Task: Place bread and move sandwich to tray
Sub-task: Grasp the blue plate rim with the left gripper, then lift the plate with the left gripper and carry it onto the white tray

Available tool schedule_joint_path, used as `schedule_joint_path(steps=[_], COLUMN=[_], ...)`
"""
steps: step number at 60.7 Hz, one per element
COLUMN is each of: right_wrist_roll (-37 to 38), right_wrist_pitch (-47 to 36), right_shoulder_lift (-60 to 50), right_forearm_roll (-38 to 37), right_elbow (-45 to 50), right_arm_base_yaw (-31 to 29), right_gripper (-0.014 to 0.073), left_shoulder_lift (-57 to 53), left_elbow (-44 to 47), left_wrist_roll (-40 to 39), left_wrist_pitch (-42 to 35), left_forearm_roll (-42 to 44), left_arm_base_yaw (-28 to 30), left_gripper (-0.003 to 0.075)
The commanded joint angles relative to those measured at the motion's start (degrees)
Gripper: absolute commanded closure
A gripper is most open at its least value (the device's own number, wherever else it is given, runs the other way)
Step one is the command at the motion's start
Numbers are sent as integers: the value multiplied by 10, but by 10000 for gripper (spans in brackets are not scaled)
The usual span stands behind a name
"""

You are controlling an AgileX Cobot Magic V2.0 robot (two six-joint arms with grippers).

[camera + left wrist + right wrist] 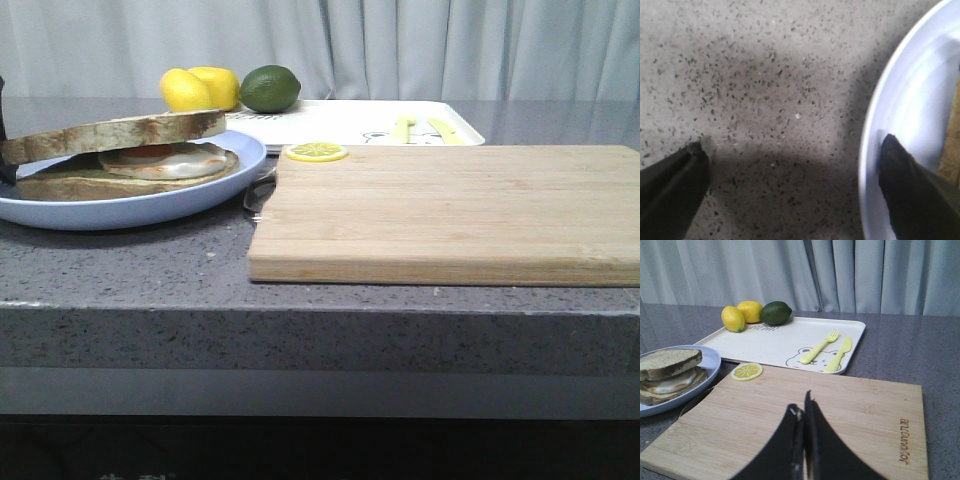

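The open, empty left gripper point(790, 165) straddles the blue plate point(910, 110) rim; a shallow pinch (right gripper point(802, 440) closed, empty) risks tilting the sandwich point(125, 155) off

Grey speckled stone table point(150, 265). Directly on it: round pale blue plate point(120, 210) at the left, wooden cutting board point(450, 215) just beside it at the front, shallow white tray point(350, 122) behind, close to both.
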Motion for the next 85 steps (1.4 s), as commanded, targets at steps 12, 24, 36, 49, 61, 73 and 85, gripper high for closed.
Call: schedule_joint_path(steps=[12, 24, 36, 49, 61, 73, 85], right_wrist_roll=[0, 0, 0, 0, 0, 0, 0], right_wrist_pitch=[-47, -47, -47, -46, -46, -44, -43], right_shoulder_lift=[4, 4, 4, 4, 4, 4, 4], right_forearm_roll=[5, 5, 5, 5, 5, 5, 5], right_elbow=[-15, -15, -15, -15, -15, -15, -15], right_arm_base_yaw=[1, 1, 1, 1, 1, 1, 1], right_gripper=[654, 654, 654, 654, 654, 654, 654], left_shoulder_lift=[-13, -13, -15, -16, -16, -16, 10], left_elbow=[-17, -17, -23, -78, -111, -144, -203], left_wrist_roll=[0, 0, 17, 153, 242, 242, 241], left_wrist_pitch=[-28, -28, -23, 50, 87, 92, 96], left_forearm_roll=[-8, -19, -39, -231, -393, -396, -396], left_arm_base_yaw=[-3, -3, 0, 44, 81, 81, 77], left_gripper=[387, 739, 740, 740, 740, 741, 741])
